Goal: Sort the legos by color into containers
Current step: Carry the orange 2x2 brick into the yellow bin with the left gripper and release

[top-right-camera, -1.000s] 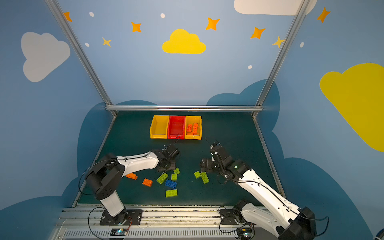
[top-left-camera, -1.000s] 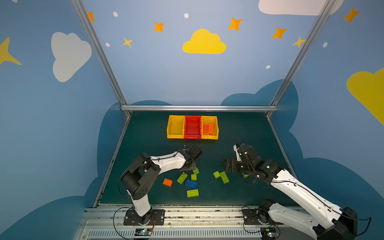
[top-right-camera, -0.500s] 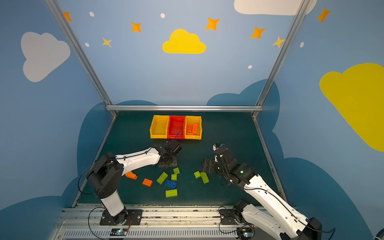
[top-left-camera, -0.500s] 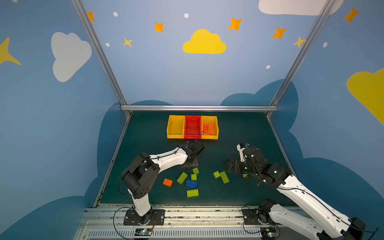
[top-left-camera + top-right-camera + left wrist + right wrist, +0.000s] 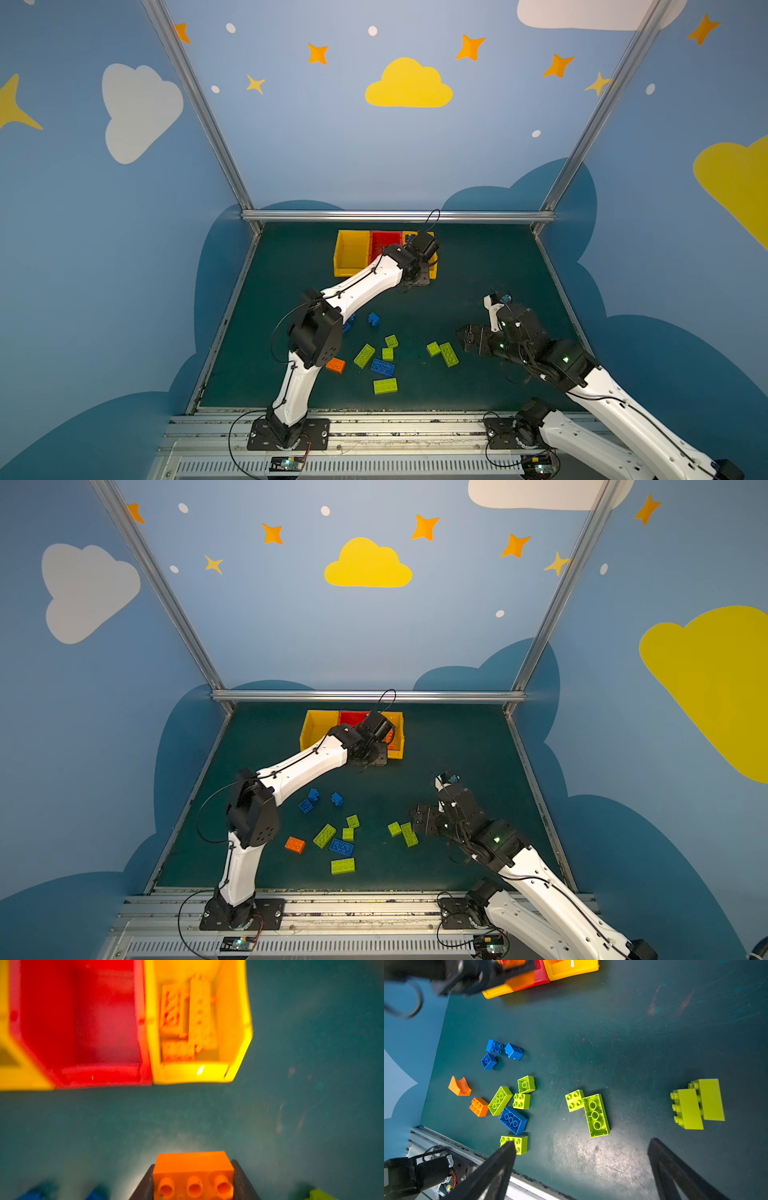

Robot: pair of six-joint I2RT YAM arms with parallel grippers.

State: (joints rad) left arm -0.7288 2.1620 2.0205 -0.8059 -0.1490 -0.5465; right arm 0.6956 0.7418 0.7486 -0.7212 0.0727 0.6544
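orange lego (image 5: 193,1174) is pinched between my left fingers (image 5: 242,1180), its row of three studs spanning from finger to finger. destination: the yellow container (image 5: 195,1076) already holding orange legos (image 5: 187,1022), set against the red container (image 5: 99,1078). governing relation: that container lies ahead of the fingertips, and a strip of bare surface (image 5: 291,1126) shows between the held lego and the container's near wall. judgement: advance until the lego is over the opening, then release; a release here would probably land short, on the surface.

my right fingers (image 5: 500,1167) are spread wide, gripping nothing, above the surface. ahead of them lies a long lime lego (image 5: 596,1115), hollow side up, touching a small lime lego (image 5: 574,1100). its long axis runs roughly crosswise to the line on which these fingers close, so they would meet its long sides. judgement: the right arm is the nearer one for the lime group; the left is committed.
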